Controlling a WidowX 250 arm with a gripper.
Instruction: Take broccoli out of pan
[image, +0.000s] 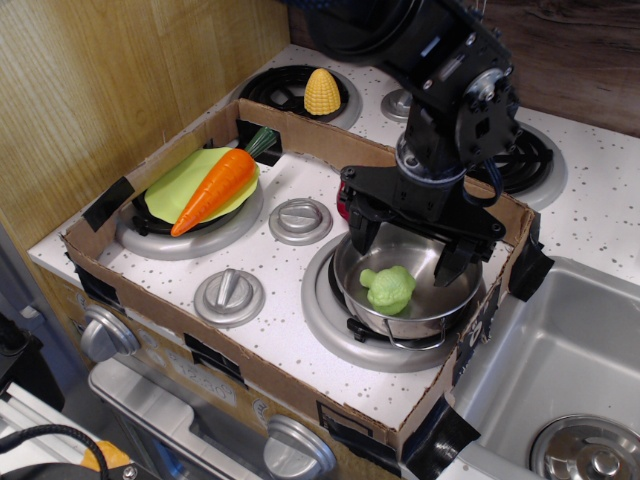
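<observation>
Broccoli (388, 288) is seen lying inside the pan (440, 304), near its front left wall, not yet grasped. The gripper (404, 248) is held spread wide (nothing between the jaws) just above the pan, so grasping and lifting out are judged to remain.

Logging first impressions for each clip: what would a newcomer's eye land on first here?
The black pincer hangs open over the pan on the front right burner, its fingers straddling the pale-green broccoli inside. Next comes the orange carrot lying across a yellow-green plate on the left burner.
</observation>
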